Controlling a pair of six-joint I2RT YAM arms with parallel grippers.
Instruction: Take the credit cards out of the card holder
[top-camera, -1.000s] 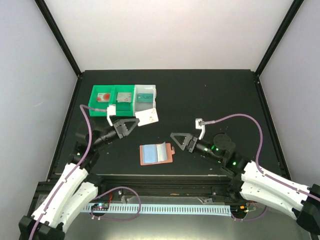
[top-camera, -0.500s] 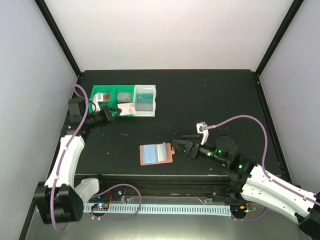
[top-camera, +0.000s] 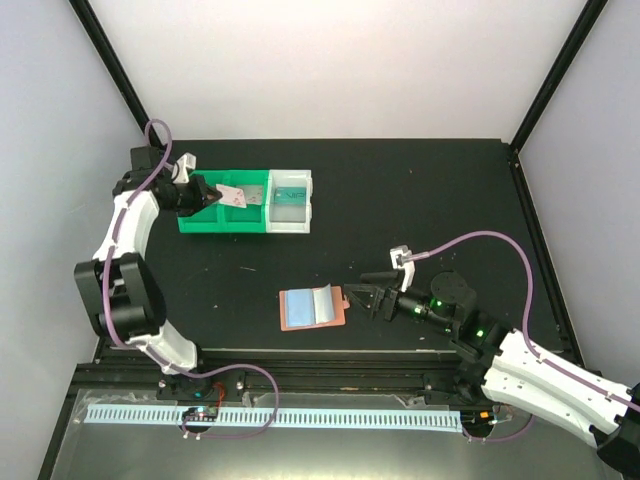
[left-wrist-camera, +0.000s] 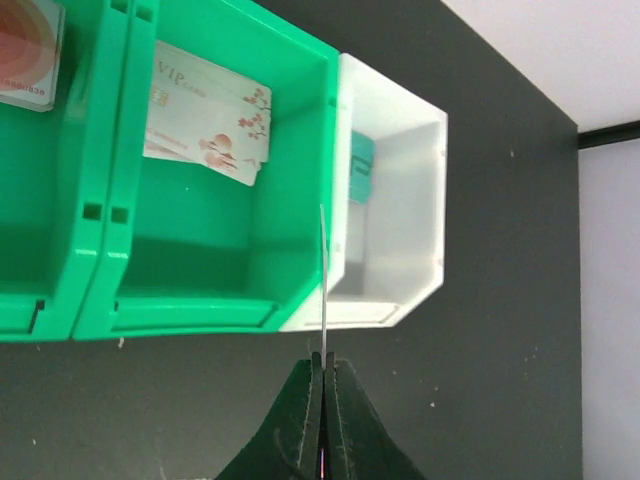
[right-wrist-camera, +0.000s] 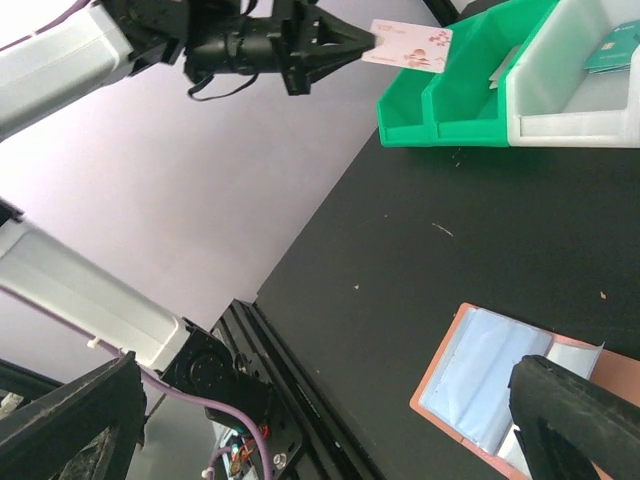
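At least five cards show, and only one is in a grip; the left gripper (top-camera: 213, 194) is pinched tight on a white card (top-camera: 237, 196) with pink blossoms, holding it by one end in the air over the green bin (top-camera: 220, 222); the left wrist view catches this card edge-on, a thin line rising from the closed fingers. Inside the green bin's left compartment lies the red-disc card (left-wrist-camera: 25, 50), only partly in frame; in the compartment next to it a VIP card (left-wrist-camera: 205, 118) with another beneath it leans against the far wall. The white bin (top-camera: 290, 225) stands touching the green bin's right side, and a teal card (left-wrist-camera: 361, 168) lies across its back part. The holder (top-camera: 310, 306) lies open and flat on the black table (top-camera: 430, 200), well apart from the green bin, nearer the arm bases and to the right of it; its light-blue pocket faces up and its small tab points away from the green bin's side. The right gripper (top-camera: 362, 296) hangs well above the table just beyond that tab, still farther from the green bin; its jaws stand wide with nothing between them; no finger touches the holder.
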